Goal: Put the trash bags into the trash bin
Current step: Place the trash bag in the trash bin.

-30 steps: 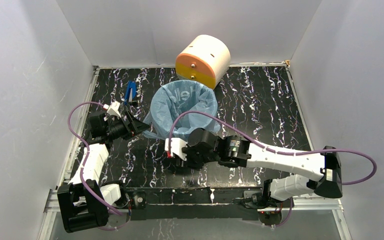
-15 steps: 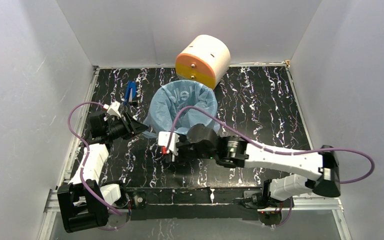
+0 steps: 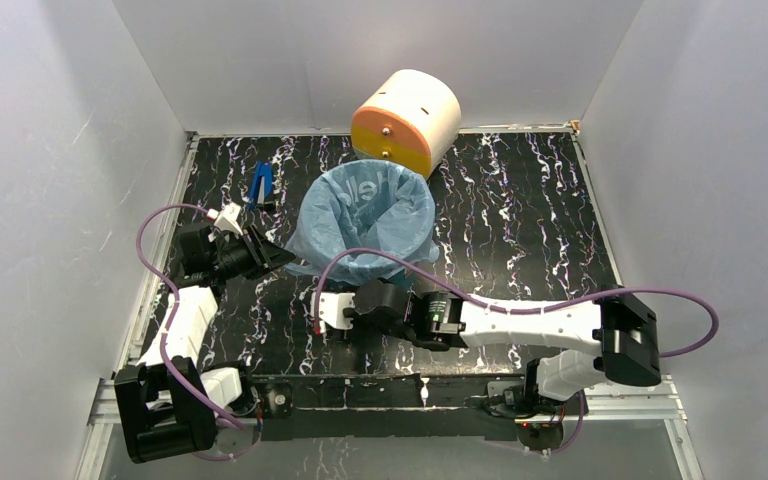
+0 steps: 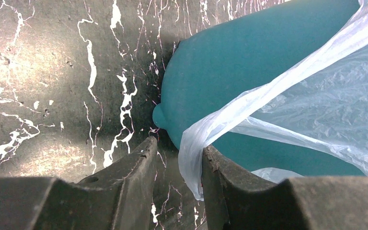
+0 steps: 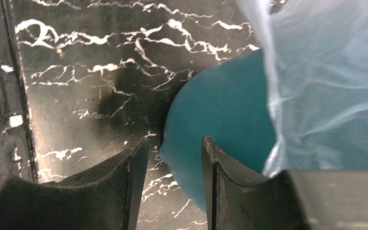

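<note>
At the middle of the counter (image 3: 520,215), the trash bin (image 4: 230,72) stands upright with the light-blue trash bag (image 3: 365,210) opened inside it as a liner. The bag's mouth is spread over the rim and its loose hem hangs down the outer wall, so the main part of the task looks done and only tidying that hem seems left. The left gripper (image 4: 177,148) sits at the bin's left side, jaws narrowly apart around a hanging strip of bag without visibly pinching it, while the right gripper (image 5: 171,143) is low at the near side, jaws apart and empty.
</note>
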Tool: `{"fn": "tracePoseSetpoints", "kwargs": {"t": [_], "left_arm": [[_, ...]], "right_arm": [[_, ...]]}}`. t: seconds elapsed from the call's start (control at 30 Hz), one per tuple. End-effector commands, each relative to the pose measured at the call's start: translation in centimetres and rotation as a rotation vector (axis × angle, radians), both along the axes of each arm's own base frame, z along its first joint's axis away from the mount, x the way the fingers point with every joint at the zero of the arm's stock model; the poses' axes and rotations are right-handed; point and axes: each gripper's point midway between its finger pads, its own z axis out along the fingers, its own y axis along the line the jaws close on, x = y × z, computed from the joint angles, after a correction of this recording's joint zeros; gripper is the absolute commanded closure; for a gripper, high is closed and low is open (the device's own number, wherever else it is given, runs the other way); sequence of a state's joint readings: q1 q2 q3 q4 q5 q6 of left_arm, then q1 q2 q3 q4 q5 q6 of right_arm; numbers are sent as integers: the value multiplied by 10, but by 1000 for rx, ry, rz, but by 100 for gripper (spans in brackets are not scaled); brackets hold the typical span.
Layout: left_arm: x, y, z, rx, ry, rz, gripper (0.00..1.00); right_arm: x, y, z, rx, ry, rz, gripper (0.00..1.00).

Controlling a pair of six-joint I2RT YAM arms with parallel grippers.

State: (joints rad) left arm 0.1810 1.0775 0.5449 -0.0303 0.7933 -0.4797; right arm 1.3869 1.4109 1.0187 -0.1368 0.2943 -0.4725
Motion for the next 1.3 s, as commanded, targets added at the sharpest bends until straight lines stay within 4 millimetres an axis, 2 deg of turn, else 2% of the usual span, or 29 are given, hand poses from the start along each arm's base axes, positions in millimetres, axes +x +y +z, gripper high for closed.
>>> {"fn": "tracePoseSetpoints", "kwargs": {"t": [0.0, 0.1, 0.17, 0.23, 0.3, 0.33, 0.4, 0.43, 0.53, 0.7, 0.83, 0.97, 1.1, 1.27], "left_arm": [[-1, 0, -4, 9, 6, -8, 65], [0, 1, -4, 15, 4, -4, 66], [0, 1, -4, 14, 6, -4, 66], [-1, 0, -4, 12, 6, -7, 66], [-1, 0, -4, 12, 5, -6, 66], [-1, 0, -4, 10, 7, -8, 66], [-1, 0, -5, 10, 9, -8, 66], [-1, 0, -5, 10, 9, -8, 66], [0, 1, -5, 14, 9, -2, 65], [0, 1, -6, 14, 15, -2, 65], [-1, 0, -7, 13, 18, -4, 64], [-1, 0, -8, 14, 21, -2, 64], [-3, -1, -9, 13, 24, -6, 61], [-4, -1, -8, 18, 19, -5, 61]], "right_arm": [[-15, -2, 38, 112, 33, 5, 46], [-41, 2, 108, 332, 100, 115, 45], [-52, -6, 149, 481, 111, 163, 44], [-41, -24, 178, 631, 89, 80, 38], [-15, -51, 186, 739, 95, -128, 35], [0, -66, 187, 774, 100, -252, 36], [14, -89, 184, 784, 117, -408, 37], [18, -98, 185, 794, 130, -456, 37], [24, -119, 170, 800, 191, -586, 38], [34, -141, 145, 825, 343, -714, 40], [40, -142, 135, 850, 442, -719, 43], [42, -119, 130, 820, 535, -672, 40], [38, -96, 139, 865, 604, -594, 40], [46, -99, 125, 839, 585, -650, 38]]}}
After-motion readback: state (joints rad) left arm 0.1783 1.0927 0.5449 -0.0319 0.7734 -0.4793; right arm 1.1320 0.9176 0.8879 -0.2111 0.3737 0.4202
